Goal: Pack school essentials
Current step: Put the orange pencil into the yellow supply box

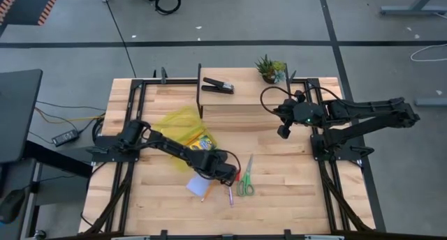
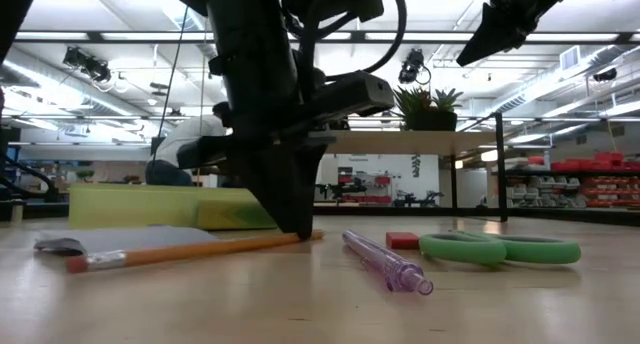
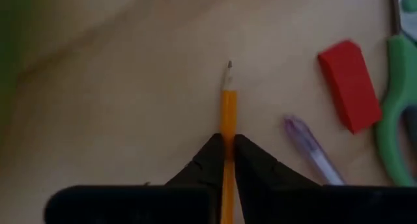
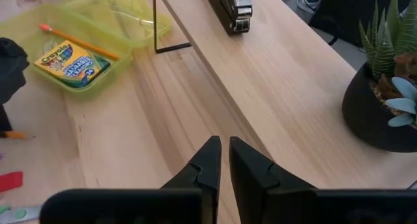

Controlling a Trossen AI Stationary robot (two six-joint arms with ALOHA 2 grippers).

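Observation:
An orange pencil point(image 2: 190, 248) lies on the wooden table, and my left gripper point(image 3: 228, 146) is shut on it, pointing down point(image 1: 227, 171). Beside it lie a red eraser point(image 3: 350, 84), a pink pen point(image 2: 385, 261) and green-handled scissors point(image 2: 500, 247). A pale blue notepad point(image 1: 196, 186) lies near the pencil's rear end. The crayon box point(image 4: 71, 62) and another pencil point(image 4: 78, 40) lie in a yellow-green case point(image 1: 178, 123). My right gripper point(image 4: 225, 159) hovers shut over the table just in front of the raised shelf, holding nothing. My left gripper pinches the orange pencil's shaft point(image 3: 228, 123) between its two fingers, a short way behind the sharpened tip point(image 3: 229, 66). The fingers come from above, pointing steeply down. The pencil lies low along the table, its eraser end point(image 2: 75, 263) toward the notepad.
A raised wooden shelf point(image 4: 280, 74) at the table's far side carries a black stapler point(image 1: 218, 85) and a potted plant point(image 1: 270, 68). A thin black frame point(image 4: 156, 28) stands at the shelf's left end. Bare tabletop lies right of the scissors.

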